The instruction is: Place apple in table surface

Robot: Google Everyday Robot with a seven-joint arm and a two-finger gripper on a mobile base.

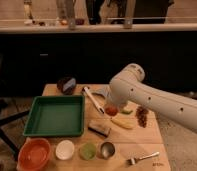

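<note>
Apple (111,110), 1 item: judged light, firm, smooth-skinned, liable to roll and bruise, best gripped across its widest part; found at frame centre, held in the closed hand (111,107) over the desk (142,136).

I find no legible text, label, brand or number, whether on my gripper (112,105), clasping the apple (111,111) over the table surface (147,138), or elsewhere.

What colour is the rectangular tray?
Green tray, camera view; gripper right of it grips the small red-orange apple.
</note>
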